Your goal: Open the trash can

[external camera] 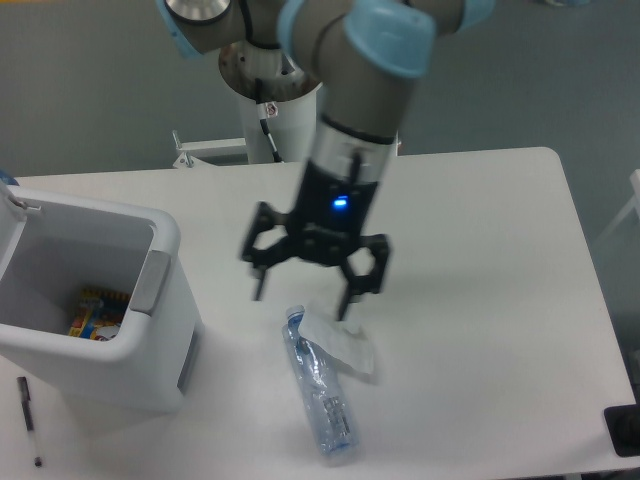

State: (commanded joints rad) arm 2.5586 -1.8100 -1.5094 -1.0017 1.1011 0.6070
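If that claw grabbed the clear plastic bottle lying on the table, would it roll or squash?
The bottle lies on its side, so a sideways nudge would probably roll it. It looks thin, clear and crumpled, so likely light and squashy under the open gripper.

A white table (480, 260) with rounded corners carries everything. At its left end stands the trash can (95, 345), a large white boxy bin with its top open; some colourful packaging shows at its bottom, and a grey tab (150, 283) sits on its right rim. In front of the bin a black pen (28, 420) lies near the table's front edge. Toward the middle front, a clear plastic bottle (322, 400) lies on its side, and a crumpled piece of clear wrap (340, 340) rests on the bottle's upper end. A small dark object (622, 430) sits at the front right corner.
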